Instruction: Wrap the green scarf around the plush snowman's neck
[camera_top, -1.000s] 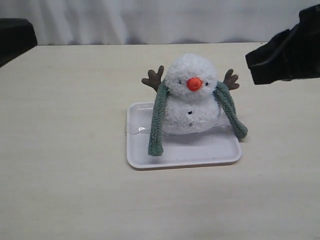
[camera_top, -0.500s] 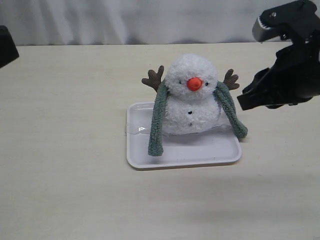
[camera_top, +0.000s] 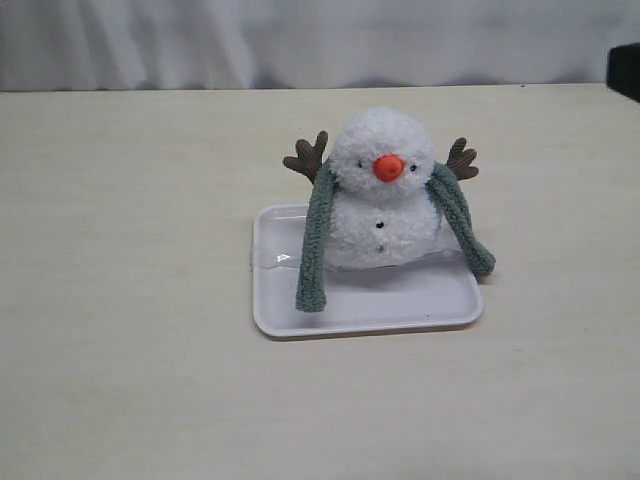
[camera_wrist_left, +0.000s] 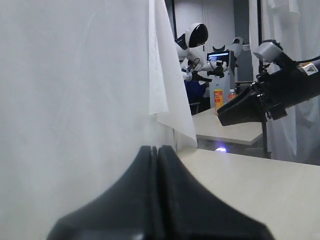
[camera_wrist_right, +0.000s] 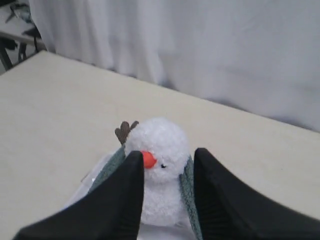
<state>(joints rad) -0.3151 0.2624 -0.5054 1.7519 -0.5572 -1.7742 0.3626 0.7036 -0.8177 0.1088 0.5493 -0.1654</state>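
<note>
The white plush snowman (camera_top: 385, 190) sits upright on a white tray (camera_top: 400, 310). The green scarf (camera_top: 314, 250) runs behind its neck, which lies under the fluff. The scarf's two ends hang down the front, one on each side. The right end (camera_top: 458, 220) reaches the tray's edge. In the right wrist view my right gripper (camera_wrist_right: 167, 157) is open and empty, well back from the snowman (camera_wrist_right: 162, 145), which shows between its fingers. Only a dark corner of the right arm (camera_top: 628, 72) shows in the exterior view. My left gripper (camera_wrist_left: 157, 150) is shut and empty, facing a white curtain.
Brown twig arms (camera_top: 308, 157) stick out at both sides of the snowman's head. Beige tabletop (camera_top: 130, 300) surrounds the tray. A white curtain (camera_top: 300, 40) hangs behind the table's far edge. The left wrist view shows the right arm (camera_wrist_left: 270, 97) raised above the table.
The right arm has pulled back to the right, almost out of the exterior view. The dark left arm has left that view at the left edge. Snowman and scarf have not moved.
</note>
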